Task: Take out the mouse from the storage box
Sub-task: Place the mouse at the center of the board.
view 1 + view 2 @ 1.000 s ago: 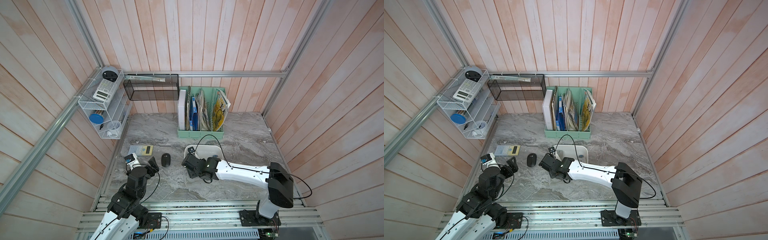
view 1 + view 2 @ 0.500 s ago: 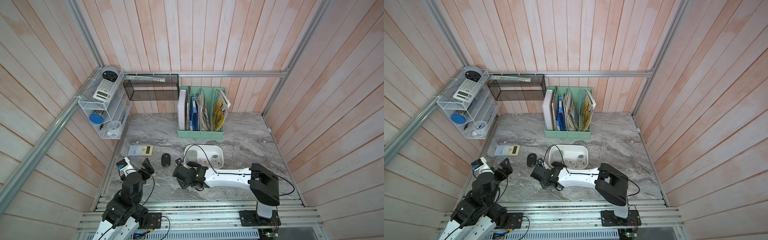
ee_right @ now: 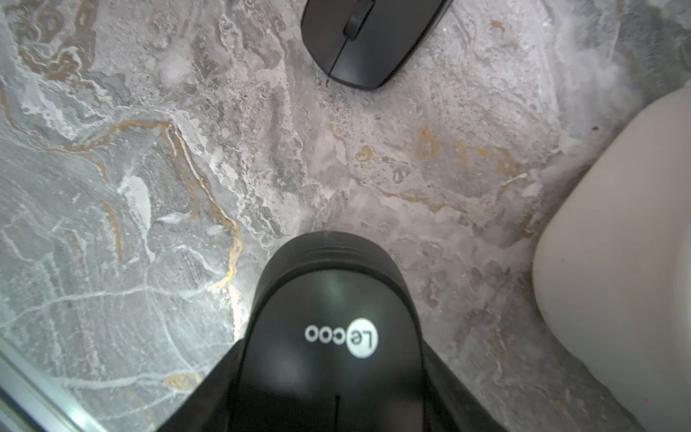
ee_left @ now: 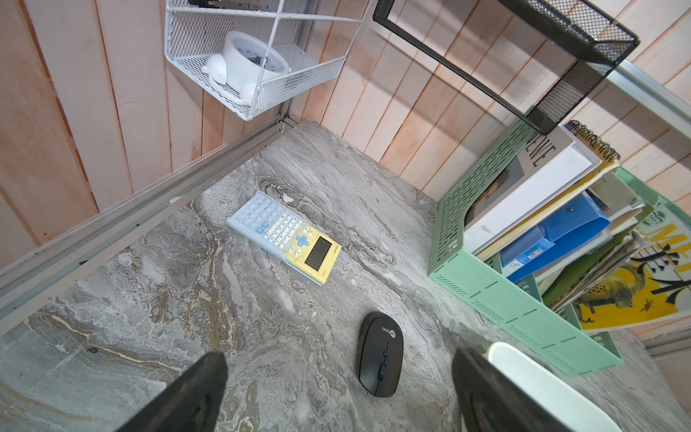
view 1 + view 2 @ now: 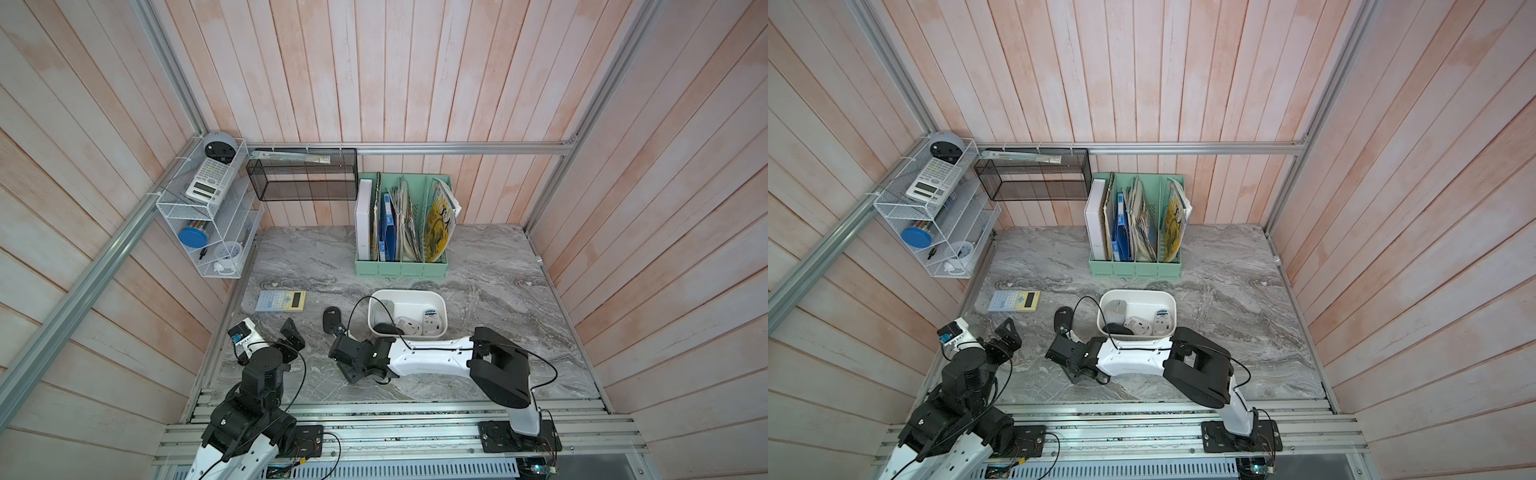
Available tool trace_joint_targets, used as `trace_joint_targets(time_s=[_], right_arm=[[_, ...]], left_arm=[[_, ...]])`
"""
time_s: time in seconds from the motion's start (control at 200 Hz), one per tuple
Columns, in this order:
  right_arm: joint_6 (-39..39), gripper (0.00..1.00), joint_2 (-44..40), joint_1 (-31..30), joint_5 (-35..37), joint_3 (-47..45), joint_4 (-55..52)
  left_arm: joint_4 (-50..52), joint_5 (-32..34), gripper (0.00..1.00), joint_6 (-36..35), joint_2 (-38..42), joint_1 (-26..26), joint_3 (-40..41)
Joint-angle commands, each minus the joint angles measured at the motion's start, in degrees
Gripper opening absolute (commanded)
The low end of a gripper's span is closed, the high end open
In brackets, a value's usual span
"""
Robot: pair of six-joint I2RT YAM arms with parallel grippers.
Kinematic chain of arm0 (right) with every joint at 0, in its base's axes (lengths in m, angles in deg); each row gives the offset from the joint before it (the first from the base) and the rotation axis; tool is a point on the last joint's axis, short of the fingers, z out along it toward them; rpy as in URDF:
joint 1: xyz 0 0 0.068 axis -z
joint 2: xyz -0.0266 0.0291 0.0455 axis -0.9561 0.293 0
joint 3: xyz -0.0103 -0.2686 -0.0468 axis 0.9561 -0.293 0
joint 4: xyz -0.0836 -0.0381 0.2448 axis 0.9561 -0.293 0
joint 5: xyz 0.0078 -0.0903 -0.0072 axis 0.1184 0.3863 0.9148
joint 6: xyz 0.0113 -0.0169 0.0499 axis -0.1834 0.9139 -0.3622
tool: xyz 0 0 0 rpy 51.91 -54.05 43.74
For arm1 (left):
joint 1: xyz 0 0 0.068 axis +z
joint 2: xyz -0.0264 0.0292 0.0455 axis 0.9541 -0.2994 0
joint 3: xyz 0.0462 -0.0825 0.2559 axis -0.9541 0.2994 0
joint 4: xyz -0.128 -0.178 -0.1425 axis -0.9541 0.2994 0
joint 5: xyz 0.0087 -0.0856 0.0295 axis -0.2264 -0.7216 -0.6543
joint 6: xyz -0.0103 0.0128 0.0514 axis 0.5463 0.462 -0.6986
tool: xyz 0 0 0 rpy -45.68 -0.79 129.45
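Gripping black mouse (image 3: 329,310) in right fingers (image 3: 203,406) beside storage box (image 3: 617,262); holding left fingers (image 4: 194,396) wide, empty, near 2nd mouse (image 4: 379,359) on tabletop (image 4: 187,299).

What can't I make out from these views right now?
- Black Lecoo mouse clamped in the right arm's fingers: hidden under the wrist in both top views; front cut off by the right wrist view's edge.
- White plastic storage box: both wrist views show only wall or rim, contents hidden.
- Whether it touches the grey marble table: not visible.
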Motion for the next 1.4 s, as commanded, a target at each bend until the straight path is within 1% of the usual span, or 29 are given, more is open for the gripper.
trace_joint_targets(time_s=[0.0,0.245,0.525,0.705,0.795,0.855,0.955,1.1,1.25,1.325,1.395], right_arm=[[1.0,0.62,1.8,-0.4,-0.8,2.3,-0.1],[1.2,0.64,4.2,-0.4,-1.8,3.6,-0.5],[1.0,0.67,4.7,-0.4,-1.9,3.7,-0.5],[0.9,0.76,4.0,-0.4,-1.8,2.9,0.0],[0.8,0.82,3.5,-0.5,-1.6,2.5,0.2],[0.8,0.84,2.7,-0.5,-1.7,2.1,0.4],[0.8,0.87,0.1,-0.5,-0.7,1.4,-0.3],[0.4,0.93,-6.1,-0.5,1.9,-1.4,-0.3],[-1.0,0.94,-12.4,-0.4,6.4,-5.0,-0.6],[-2.0,0.95,-16.0,0.0,9.1,-7.5,-0.7],[-2.8,0.95,-19.8,1.0,10.1,-10.2,-0.9]], left_arm=[[1.1,1.6,1.00,0.7,1.3,0.1,0.6],[1.6,2.4,1.00,1.0,1.9,-0.1,0.6],[1.7,2.5,1.00,1.0,1.8,-0.1,0.6],[1.6,2.7,1.00,1.0,1.8,-0.1,0.7],[1.6,2.8,1.00,1.0,1.8,-0.1,0.7],[1.6,2.7,1.00,0.9,1.8,-0.1,0.7],[1.5,2.7,1.00,0.8,1.7,-0.2,0.7],[1.0,2.7,1.00,0.5,1.3,-0.1,0.9],[0.2,2.2,1.00,0.2,0.0,-0.2,1.1],[-0.7,1.1,1.00,0.0,-1.3,-0.1,1.3],[-1.4,-0.3,1.00,1.0,-3.4,-0.1,1.1]])
